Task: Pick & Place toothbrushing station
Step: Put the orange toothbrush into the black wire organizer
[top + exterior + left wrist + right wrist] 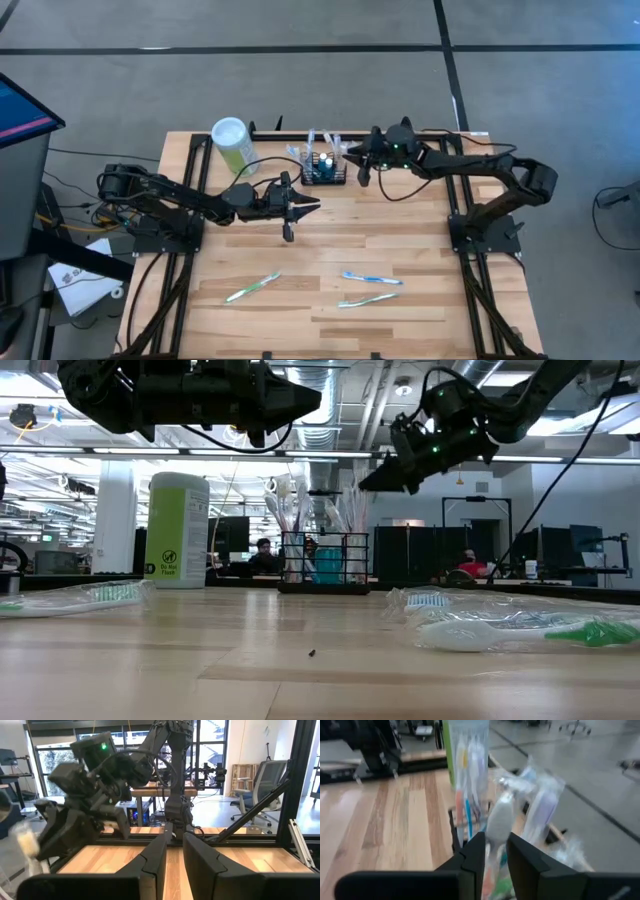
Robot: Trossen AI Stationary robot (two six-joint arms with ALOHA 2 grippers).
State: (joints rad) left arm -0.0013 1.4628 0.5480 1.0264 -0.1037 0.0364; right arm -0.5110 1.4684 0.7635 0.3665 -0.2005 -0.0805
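- The toothbrushing station point(325, 168), a small black wire-mesh basket, stands at the far edge of the table near its middle, with several wrapped toothbrushes standing upright in it.
- The right gripper point(364, 176) hangs above the table just to the right of the basket; in the right wrist view its fingers point(472, 855) stand slightly parted with a wrapped toothbrush point(499, 822) showing in the gap between them. Whether they actually grip it cannot be told.
- The left gripper point(303, 208) hovers over the middle of the table, nearer than the basket and a little to its left. Its fingers point(155, 857) leave a narrow gap with nothing between them.
- A pale-green cylinder point(233, 145) with a white lid stands left of the basket at the far edge.
- Three wrapped toothbrushes lie flat on the near half of the table: a green one point(252, 287) to the left, a blue one point(371, 278) to the right, and another green one point(366, 300) just nearer than the blue.
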